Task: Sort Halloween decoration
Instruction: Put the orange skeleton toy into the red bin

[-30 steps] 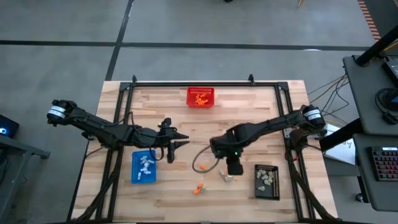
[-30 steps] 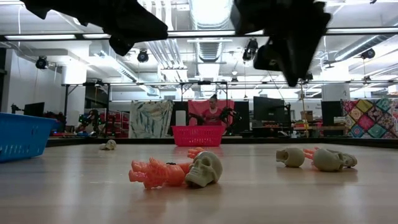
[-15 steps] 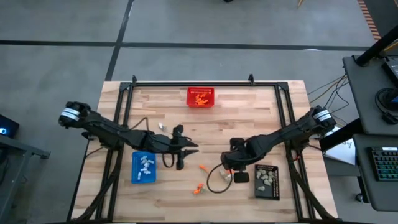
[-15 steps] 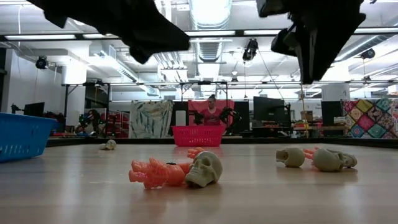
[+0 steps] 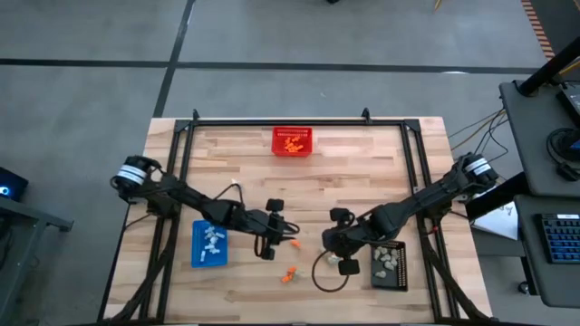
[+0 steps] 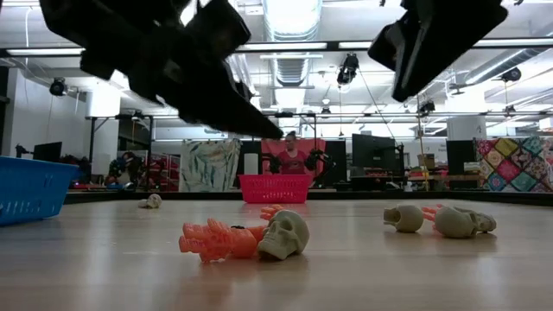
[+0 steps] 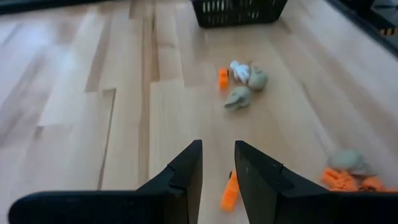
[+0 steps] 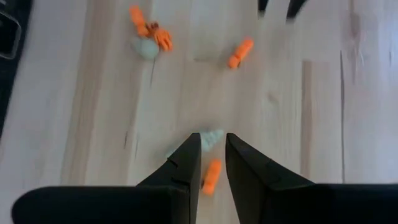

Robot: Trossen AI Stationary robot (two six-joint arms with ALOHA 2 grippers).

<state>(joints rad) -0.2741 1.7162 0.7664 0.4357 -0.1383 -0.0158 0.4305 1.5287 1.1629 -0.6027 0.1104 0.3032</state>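
Note:
The Halloween decoration lies loose on the wooden table. One orange piece (image 7: 229,193) lies just below and ahead of my left gripper (image 7: 218,163), which hovers low, open by a narrow gap, holding nothing. An orange figure with a beige skull (image 6: 259,237) lies near the front edge. A small cluster of orange, white and beige pieces (image 7: 240,81) lies beside the black tray. My right gripper (image 8: 213,148) hangs high over that cluster, narrowly open; a beige piece (image 8: 209,139) and an orange piece (image 8: 211,177) show on the table through its gap.
A blue tray (image 5: 209,243) with white pieces stands at the near left. A black tray (image 5: 388,264) with beige pieces stands at the near right. A red basket (image 5: 293,141) with orange pieces is at the far edge. A cable loop (image 5: 324,274) hangs under the right arm.
My left gripper has gone down and toward the table's right and near edges, arriving over the lone orange piece. My right gripper has shifted a little toward the near edge and tipped, staying high. No decoration has moved.

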